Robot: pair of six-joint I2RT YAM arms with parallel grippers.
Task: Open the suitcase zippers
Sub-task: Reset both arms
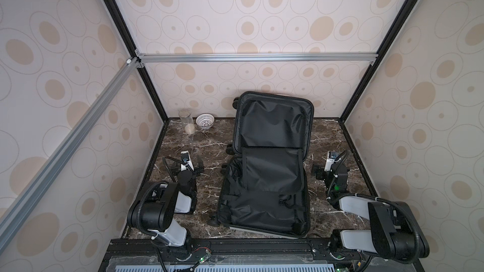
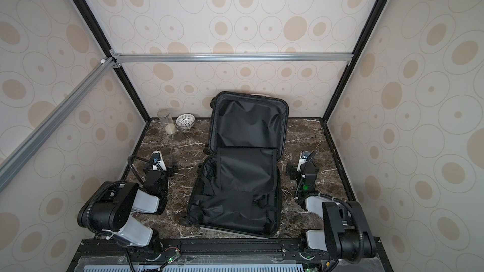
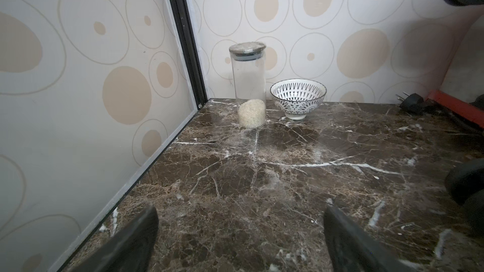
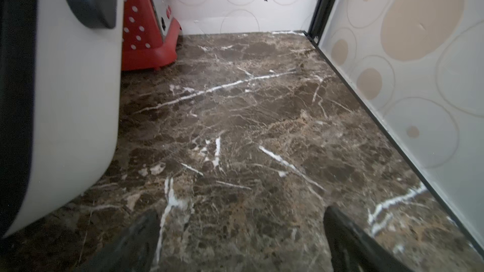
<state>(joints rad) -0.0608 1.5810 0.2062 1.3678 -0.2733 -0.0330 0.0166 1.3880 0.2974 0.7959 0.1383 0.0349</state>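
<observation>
The suitcase [image 1: 264, 179] [image 2: 235, 179] lies open in the middle of the marble table in both top views. Its near half is flat, its lid stands up toward the back wall, and black lining fills both. The zippers follow the dark rims of the halves [image 1: 308, 197]; their pull tabs are too small to make out. My left gripper [image 1: 186, 170] [image 2: 160, 170] [image 3: 241, 231] rests open left of the case, holding nothing. My right gripper [image 1: 330, 171] [image 2: 302, 171] [image 4: 241, 231] rests open to its right, beside the white shell [image 4: 78, 100].
A glass jar with rice [image 3: 248, 85] and a patterned bowl [image 3: 298, 98] stand in the back left corner. A red polka-dot toaster [image 4: 146, 35] sits behind the lid, its plug [image 3: 411, 102] on the table. Walls enclose three sides.
</observation>
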